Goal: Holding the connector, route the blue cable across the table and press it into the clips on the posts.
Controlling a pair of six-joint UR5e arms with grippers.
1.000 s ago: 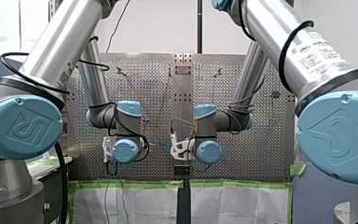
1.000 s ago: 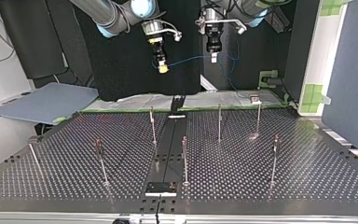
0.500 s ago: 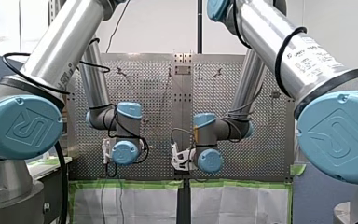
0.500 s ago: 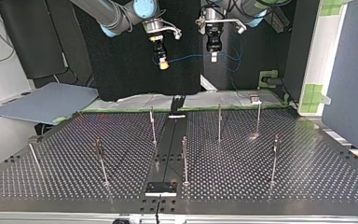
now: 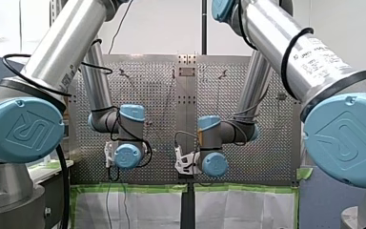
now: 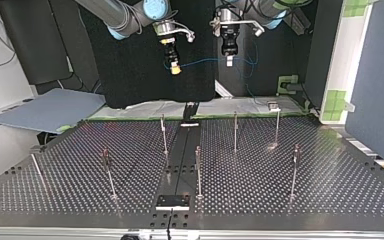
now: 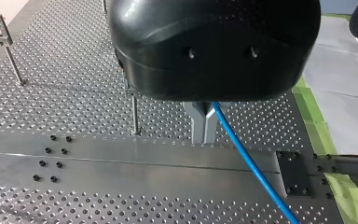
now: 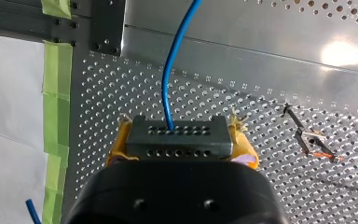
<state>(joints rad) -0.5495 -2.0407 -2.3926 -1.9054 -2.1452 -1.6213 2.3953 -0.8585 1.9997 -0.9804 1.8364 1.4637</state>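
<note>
Now, clamped in the yellow pads (image 8: 116, 148) of my right gripper (image 6: 175, 69): the connector (image 8: 176, 137). Blue cable (image 6: 202, 62) stretched flat toward 3 o'clock in the top view, pinched by my left gripper (image 6: 228, 61). Posts (image 6: 164, 134) down at 6 o'clock.

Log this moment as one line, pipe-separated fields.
right end effector: shut on connector | left end effector: shut on blue cable | cable: spans air between them | posts: none clipped

The robot's left arm (image 5: 127, 155) and right arm (image 5: 214, 164) bend down side by side over the perforated table (image 5: 157, 90), where thin posts (image 5: 123, 74) stand; green tape (image 5: 133, 188) borders white sheets (image 5: 147, 210) along its near edge.
</note>
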